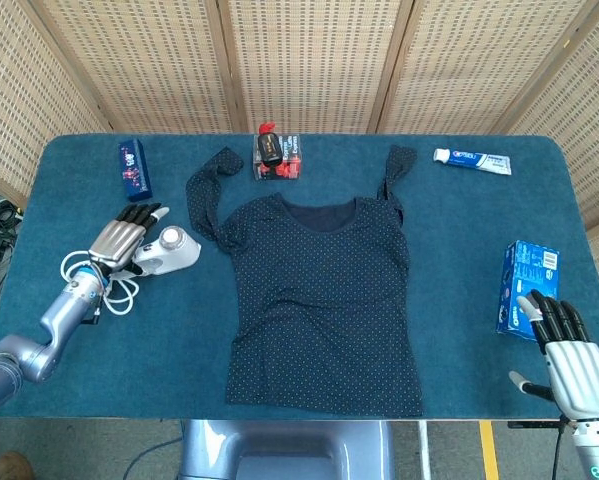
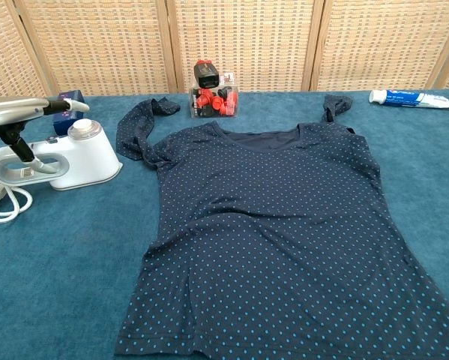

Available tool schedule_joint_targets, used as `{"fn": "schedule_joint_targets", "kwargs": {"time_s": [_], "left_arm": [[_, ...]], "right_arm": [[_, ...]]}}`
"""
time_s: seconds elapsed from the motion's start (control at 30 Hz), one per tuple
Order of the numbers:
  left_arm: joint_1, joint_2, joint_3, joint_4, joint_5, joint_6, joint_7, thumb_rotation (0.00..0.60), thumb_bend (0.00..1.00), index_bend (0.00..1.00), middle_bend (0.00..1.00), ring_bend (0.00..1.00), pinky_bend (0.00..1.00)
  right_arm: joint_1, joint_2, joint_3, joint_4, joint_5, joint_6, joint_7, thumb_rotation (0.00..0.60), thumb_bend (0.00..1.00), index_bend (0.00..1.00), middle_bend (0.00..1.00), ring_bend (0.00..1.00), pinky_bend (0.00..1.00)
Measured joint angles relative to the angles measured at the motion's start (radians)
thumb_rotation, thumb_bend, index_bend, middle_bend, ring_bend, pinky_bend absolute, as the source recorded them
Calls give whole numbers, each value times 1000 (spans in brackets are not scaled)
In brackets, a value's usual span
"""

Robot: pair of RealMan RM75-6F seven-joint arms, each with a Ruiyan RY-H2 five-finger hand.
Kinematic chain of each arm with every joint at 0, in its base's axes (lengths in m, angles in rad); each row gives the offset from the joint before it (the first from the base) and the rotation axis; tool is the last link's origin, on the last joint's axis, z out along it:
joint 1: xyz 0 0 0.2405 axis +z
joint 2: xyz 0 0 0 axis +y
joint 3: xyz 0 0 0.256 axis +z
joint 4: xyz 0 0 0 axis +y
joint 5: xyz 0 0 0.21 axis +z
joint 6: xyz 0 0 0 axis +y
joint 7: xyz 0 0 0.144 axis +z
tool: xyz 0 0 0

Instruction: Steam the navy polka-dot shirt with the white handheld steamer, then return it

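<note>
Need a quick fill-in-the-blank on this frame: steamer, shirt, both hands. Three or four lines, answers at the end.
1. The white steamer stands on the table, to the ____ of the shirt in the head view.
2. The left hand, fingers spread, holds ____.
3. The right hand is just below the ____ box in the head view.
4. The steamer's cord is ____.

Missing: left; nothing; blue; white
</note>
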Motion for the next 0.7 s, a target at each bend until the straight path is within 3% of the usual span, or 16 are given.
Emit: {"fn": "schedule_joint_targets", "kwargs": {"time_s": [0.33, 0.5, 0.7], "left_arm": [[87, 226, -12, -369, -49, 105, 166, 600, 0, 0, 0, 0, 0], [185, 311, -12, -522, -76, 261, 275, 600, 0, 0, 0, 0, 0], [342, 349, -2, -667, -120, 495, 400, 600, 0, 0, 0, 0, 0]], "right_arm": [[-16, 18, -19, -12, -57, 39, 29, 600, 0, 32, 0, 0, 0], [-24, 24, -20, -11, -65, 57, 40, 600, 0, 32, 0, 0, 0], [-21, 16, -9, 3, -42, 50, 35, 600, 0, 33, 0, 0, 0]]}}
